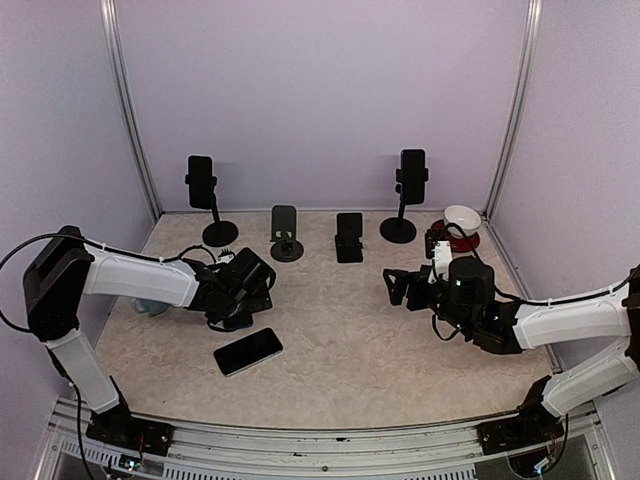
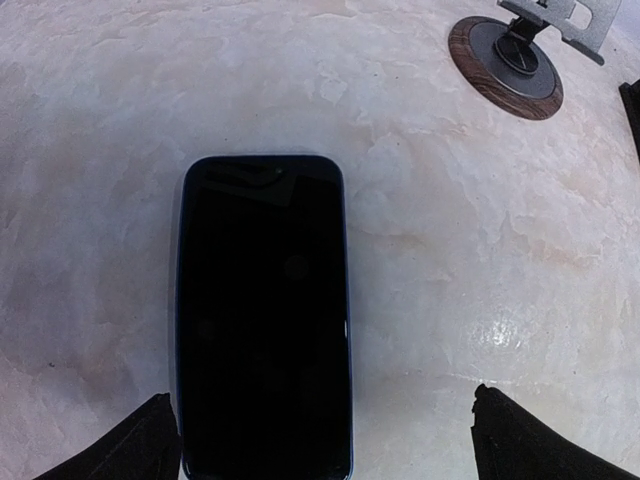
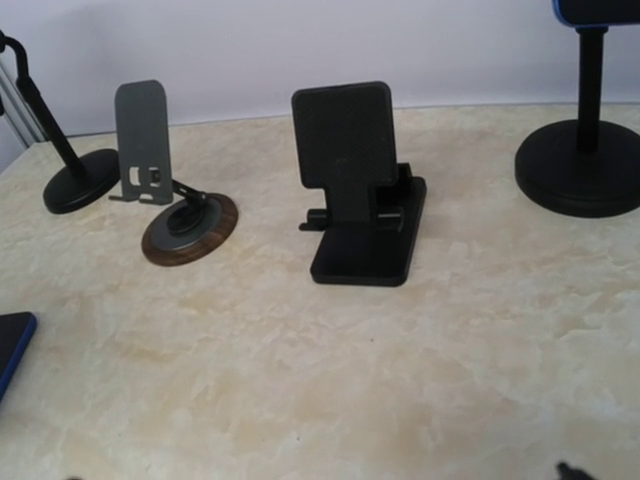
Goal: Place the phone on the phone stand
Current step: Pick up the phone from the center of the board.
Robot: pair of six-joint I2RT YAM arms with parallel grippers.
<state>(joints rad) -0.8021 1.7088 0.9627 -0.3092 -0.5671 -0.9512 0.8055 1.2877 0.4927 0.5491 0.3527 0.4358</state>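
We see the phone (image 2: 264, 315) lying flat and screen up on the table (image 1: 360, 350), well apart from the stands. Our left gripper (image 2: 322, 440) hovers just over its near end, jaws spread wide and pinching nothing. Our right gripper (image 1: 398, 287), jaws also spread and empty, faces the black phone stand (image 3: 362, 190) and the grey phone stand (image 3: 165, 190) at the back.

On my right wrist feed I see a black folding stand (image 3: 362, 200) upright on the bench (image 3: 350, 370), a grey stand (image 3: 143, 135) on a round wooden base beside it, and a phone (image 3: 10, 350) corner at the frame's left edge.
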